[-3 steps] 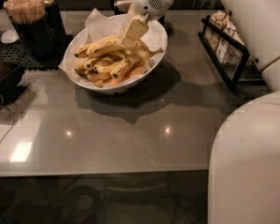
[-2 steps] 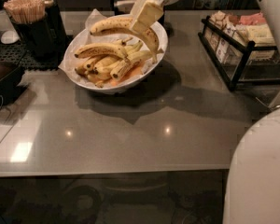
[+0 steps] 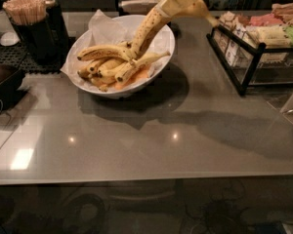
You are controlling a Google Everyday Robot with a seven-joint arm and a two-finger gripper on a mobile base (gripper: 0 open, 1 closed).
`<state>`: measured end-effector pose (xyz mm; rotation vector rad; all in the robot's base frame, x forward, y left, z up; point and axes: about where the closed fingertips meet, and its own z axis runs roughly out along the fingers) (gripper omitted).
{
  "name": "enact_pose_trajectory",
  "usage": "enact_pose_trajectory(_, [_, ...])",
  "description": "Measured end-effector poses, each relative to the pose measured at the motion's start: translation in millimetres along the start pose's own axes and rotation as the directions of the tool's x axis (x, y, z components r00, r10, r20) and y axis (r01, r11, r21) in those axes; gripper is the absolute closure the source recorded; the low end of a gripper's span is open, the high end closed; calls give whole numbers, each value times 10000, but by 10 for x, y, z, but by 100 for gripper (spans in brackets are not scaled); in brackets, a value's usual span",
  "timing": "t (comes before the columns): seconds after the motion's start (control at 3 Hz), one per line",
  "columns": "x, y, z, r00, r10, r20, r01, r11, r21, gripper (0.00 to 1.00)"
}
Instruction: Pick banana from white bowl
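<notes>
Your gripper [image 3: 168,6] hangs above the far right rim of the white bowl [image 3: 115,90], its 2 fingers clamped around the middle of the banana [image 3: 145,30]. The banana is steeply tilted: its middle is raised over the bowl's far right edge, and its lower tip reaches down to the pile in the middle of the bowl. You cannot tell whether that tip touches the pile. Several shorter bananas [image 3: 107,65] lie inside the bowl on the crinkled paper liner [image 3: 105,28]. A dark cup of wooden sticks [image 3: 24,9] stands left of the bowl. A black wire rack [image 3: 244,72] of packets sits to the bowl's right. All rest on the grey counter [image 3: 161,145].
</notes>
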<state>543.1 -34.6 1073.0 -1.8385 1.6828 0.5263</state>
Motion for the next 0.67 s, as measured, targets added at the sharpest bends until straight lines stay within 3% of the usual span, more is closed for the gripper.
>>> enact_pose_trajectory(0.33, [76,411,-156,9922,591,1100,-546,9975,-438,100])
enact_pose_trajectory(0.67, [269,810,-214,9723,1165,2027,-1010,9912,-851,100])
